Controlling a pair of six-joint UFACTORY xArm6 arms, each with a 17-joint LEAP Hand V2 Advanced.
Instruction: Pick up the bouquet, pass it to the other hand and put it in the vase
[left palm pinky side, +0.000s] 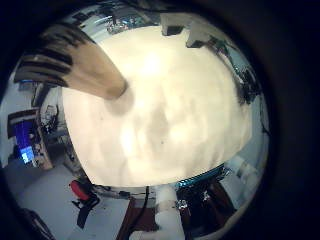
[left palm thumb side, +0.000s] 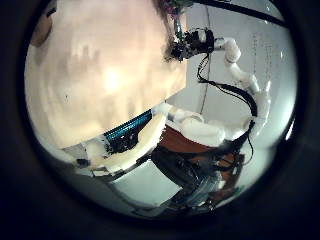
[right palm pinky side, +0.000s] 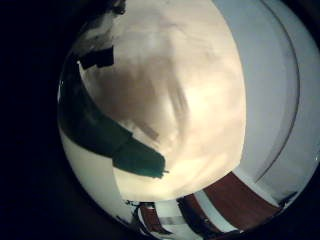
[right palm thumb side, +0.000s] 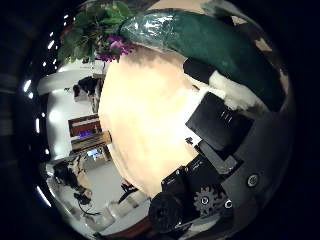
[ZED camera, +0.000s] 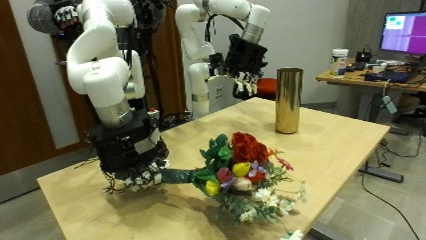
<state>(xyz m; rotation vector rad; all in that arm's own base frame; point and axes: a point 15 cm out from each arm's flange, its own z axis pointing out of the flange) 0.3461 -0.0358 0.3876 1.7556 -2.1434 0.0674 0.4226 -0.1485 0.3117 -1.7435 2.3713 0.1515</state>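
Observation:
The bouquet (ZED camera: 240, 175) of red, yellow and purple flowers with a green wrapped stem lies low over the table's front part. My right hand (ZED camera: 133, 160) is at the stem end, fingers curled on the green wrap. The right thumb side palm view shows the wrap (right palm thumb side: 215, 50) close to the palm and the flowers (right palm thumb side: 100, 35). The right little finger side palm view shows the wrap (right palm pinky side: 110, 135) too. The tall gold vase (ZED camera: 288, 100) stands upright at the table's far side, also in the left little finger side palm view (left palm pinky side: 85, 65). My left hand (ZED camera: 244, 65) hangs open above the table beside the vase.
The light wooden table (ZED camera: 160, 130) has its edge just in front of the flowers. A desk with a monitor (ZED camera: 404, 35) stands behind the vase. The table top shows in the left thumb side palm view (left palm thumb side: 90, 70).

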